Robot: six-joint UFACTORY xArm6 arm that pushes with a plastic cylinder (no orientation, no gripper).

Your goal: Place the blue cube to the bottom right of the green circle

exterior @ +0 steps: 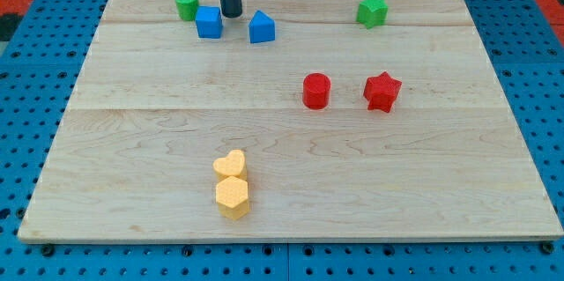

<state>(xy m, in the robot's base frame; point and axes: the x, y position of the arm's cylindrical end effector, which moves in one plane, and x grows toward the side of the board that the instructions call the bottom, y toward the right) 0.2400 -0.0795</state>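
Well apart from my tip, far down toward the view's bottom of the desk: a yellow hexagon, touching a yellow heart that lies just above it, both almost straight below my tip.

Closer, down and to the view's right of my tip: a red cylinder, then a red star further right, near each other but apart.

Level with my tip, well off to the view's right: a green star. Just beside my tip on the view's right and a shade lower: a blue house-shaped block, not touching.

Just beside my tip on the view's left, a little lower: the blue cube, close enough that contact cannot be ruled out. Beyond the cube, up and to the view's left: the green circle, right beside the cube's upper-left corner.

No jaws to open or close here; only a bare rod, holding nothing, standing in the gap between the two blue blocks.

Judging by the layout: final placement step, apparently all but done, with the cube already at the circle's bottom right. Next move calls for little: at most a light nudge, otherwise a clean retreat away from the cube, without brushing it or the house-shaped block.
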